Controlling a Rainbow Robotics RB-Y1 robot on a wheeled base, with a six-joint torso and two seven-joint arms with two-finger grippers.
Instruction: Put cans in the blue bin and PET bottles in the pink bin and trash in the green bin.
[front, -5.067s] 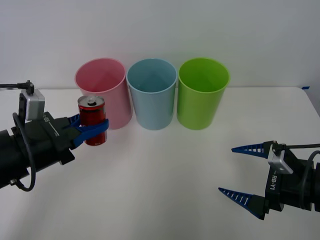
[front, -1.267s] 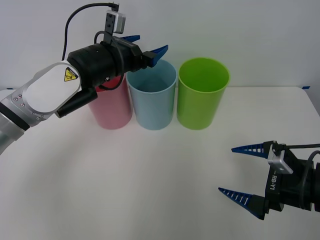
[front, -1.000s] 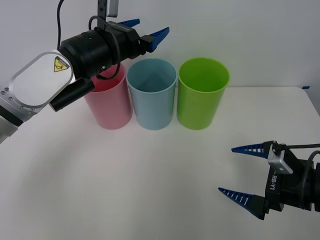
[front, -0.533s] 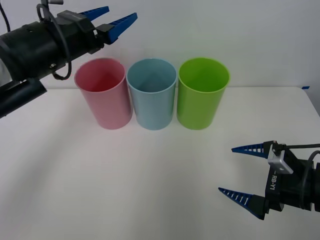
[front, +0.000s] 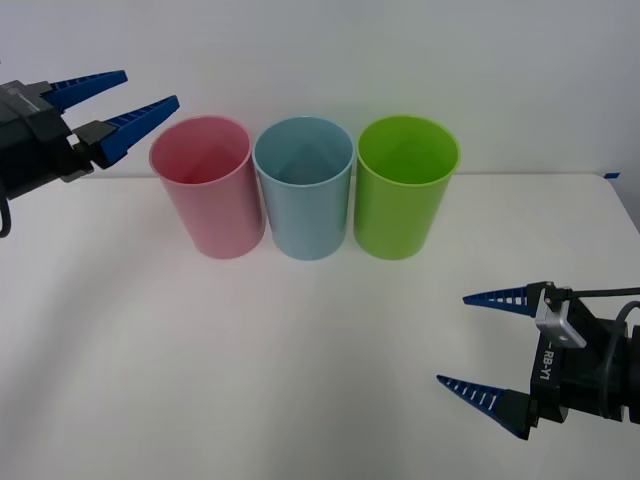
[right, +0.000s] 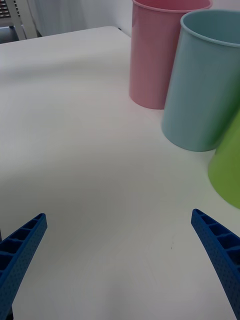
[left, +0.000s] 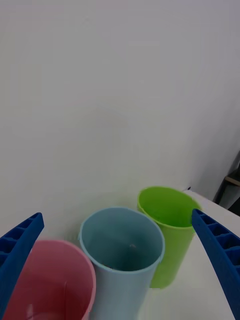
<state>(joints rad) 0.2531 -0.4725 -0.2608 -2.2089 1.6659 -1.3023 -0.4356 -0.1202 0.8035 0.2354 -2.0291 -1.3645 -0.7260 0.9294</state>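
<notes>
Left gripper (front: 130, 92) has pulled back from above the blue bin (front: 303, 190) to the upper left of the front frame, fingers spread and holding nothing; the red can it carried earlier is no longer between them and, judging by the release point over that bin, presumably sits inside. The left wrist view shows a small pale speck deep in the blue bin (left: 122, 260), too dim to confirm as the can. Pink bin (front: 208, 190), blue bin and green bin (front: 407, 190) stand upright in a tight row at the back of the tabletop (front: 300, 370), pink to blue nearly touching. Right gripper (front: 478, 342) sits parked at the lower right, well above the tabletop surface, fingers wide apart with nothing between them. Handling note: bins look like thin, light, smooth plastic, likely to tip or slide if nudged at the rim; best taken around the mid-wall if ever moved. Legible writing: "RB-Y1" on the right arm's wrist housing (front: 548, 365); no labels readable on the bins.
</notes>
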